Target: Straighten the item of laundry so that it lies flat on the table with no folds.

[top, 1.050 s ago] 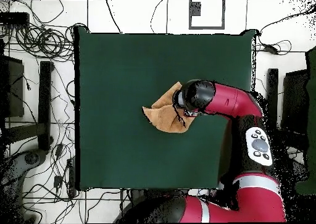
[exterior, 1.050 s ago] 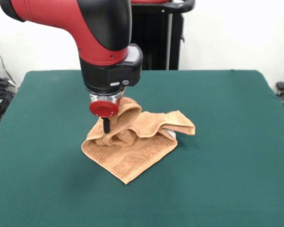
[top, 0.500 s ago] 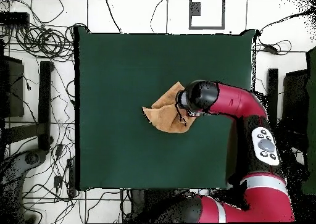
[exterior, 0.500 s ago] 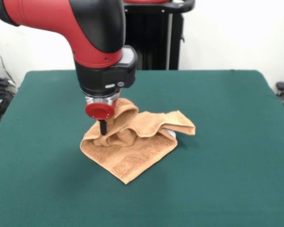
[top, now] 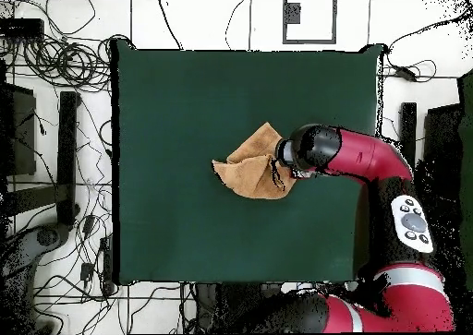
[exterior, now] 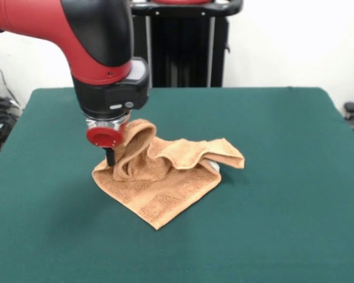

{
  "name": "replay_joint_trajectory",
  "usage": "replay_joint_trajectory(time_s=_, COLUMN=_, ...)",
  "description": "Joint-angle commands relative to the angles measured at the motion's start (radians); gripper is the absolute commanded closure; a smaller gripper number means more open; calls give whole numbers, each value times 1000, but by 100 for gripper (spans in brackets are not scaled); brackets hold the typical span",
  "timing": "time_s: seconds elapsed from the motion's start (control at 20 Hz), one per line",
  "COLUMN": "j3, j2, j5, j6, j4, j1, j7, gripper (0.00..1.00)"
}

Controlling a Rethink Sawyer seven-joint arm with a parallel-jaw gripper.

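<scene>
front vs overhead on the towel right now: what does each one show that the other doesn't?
Front only: the towel standing up in a raised fold beside the gripper, a second fold running toward its right-hand corner, and the woven band near the front hem.

Overhead only: the whole table outline with the towel roughly mid-table, the arm's full reach from the base, and cables on the floor around the table.

Both: the towel crumpled, not flat, and the gripper down at one edge of it. Neither shows whether the gripper is open or shut.
</scene>
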Motion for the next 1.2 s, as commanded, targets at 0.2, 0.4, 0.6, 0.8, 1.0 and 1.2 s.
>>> replay_joint_trajectory(time_s=0.2, j3=152, j2=26, j5=-68, j6=116, j4=44, j1=-2, j7=-353, gripper=0)
replay_joint_trajectory(time_s=0.4, j3=160, j2=26, j5=-80, j6=131, j4=35, j1=-7, j7=-355, gripper=0)
replay_joint_trajectory(time_s=0.6, j3=165, j2=25, j5=-84, j6=134, j4=35, j1=-10, j7=-353, gripper=0)
replay_joint_trajectory(time_s=0.8, j3=173, j2=23, j5=-95, j6=140, j4=33, j1=-15, j7=-350, gripper=0)
replay_joint_trajectory(time_s=1.0, j3=180, j2=25, j5=-106, j6=160, j4=18, j1=-26, j7=-372, gripper=0)
replay_joint_trajectory(time_s=1.2, j3=183, j2=27, j5=-115, j6=171, j4=5, j1=-35, j7=-389, gripper=0)
